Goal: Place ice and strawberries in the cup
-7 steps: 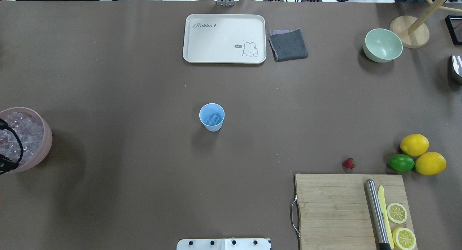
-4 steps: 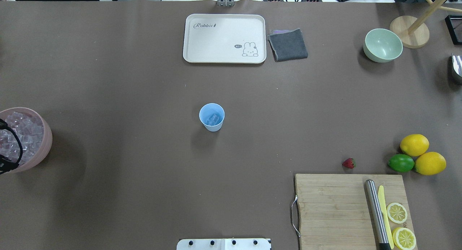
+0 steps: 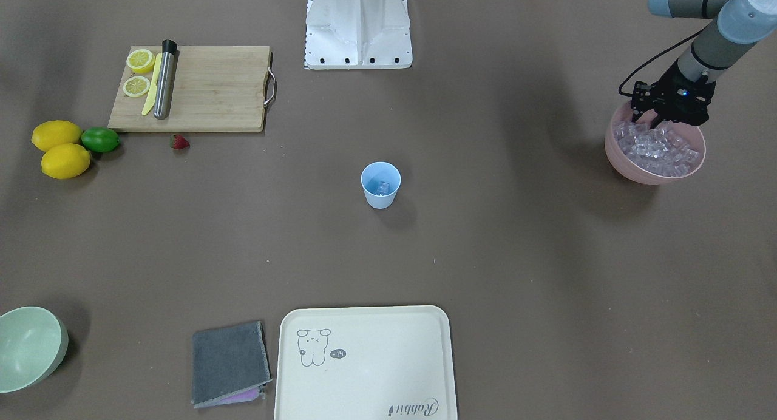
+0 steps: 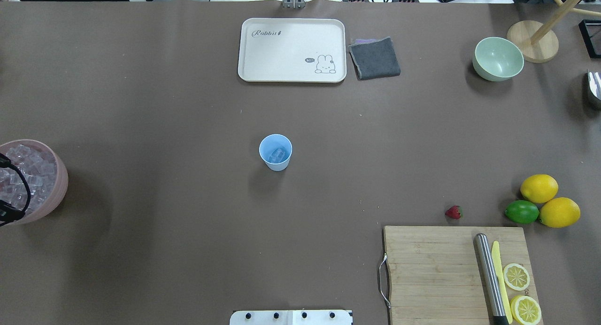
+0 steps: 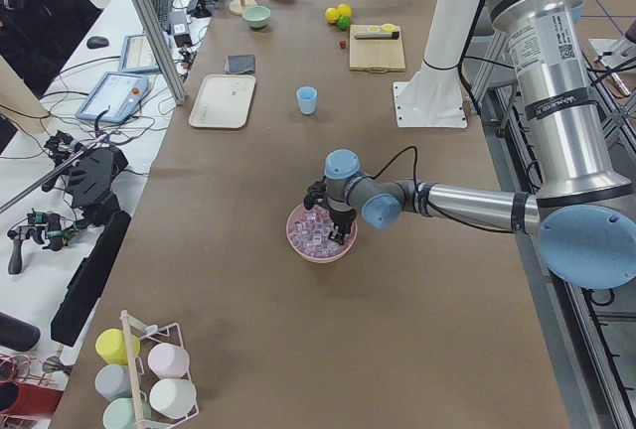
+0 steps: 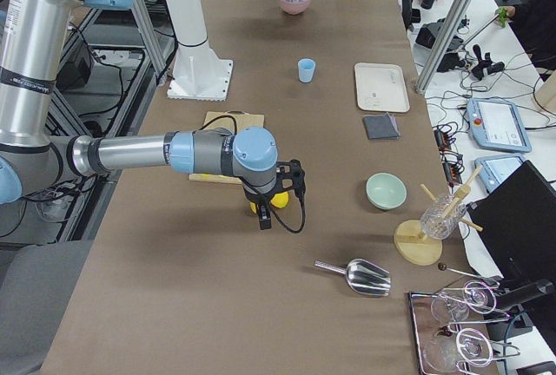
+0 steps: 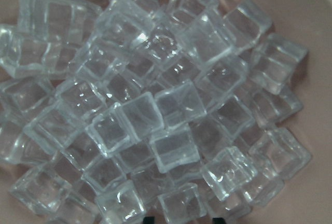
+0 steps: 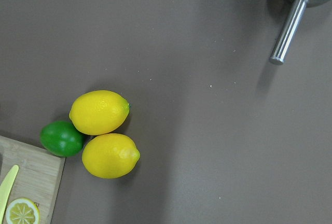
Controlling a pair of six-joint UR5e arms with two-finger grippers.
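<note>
Your left gripper (image 3: 647, 122) is down in the pink bowl (image 3: 652, 176) at the table's (image 4: 188, 104) left end, its fingertips dipped into the heap of ice (image 3: 661, 150). In the left wrist view the two dark tips show at the bottom edge with a piece of ice between them, so the jaws are apart; you cannot tell from these views whether they touch that piece. The cup (image 4: 275, 152) stands upright near the middle of the table, well apart from the bowl, with a clear cube (image 4: 278, 154) already lying in its bottom. The strawberry (image 4: 453, 212) lies on the table toward the right, just beyond the far edge of the board (image 4: 432, 268) and to the left of the lime (image 4: 521, 212) and the two lemons (image 4: 539, 188). Your right gripper (image 6: 263, 219) hangs over bare table to the right of that fruit cluster, and its wrist camera looks straight down on the lemons and lime. It shows only in the side view, its jaws wide open.
</note>
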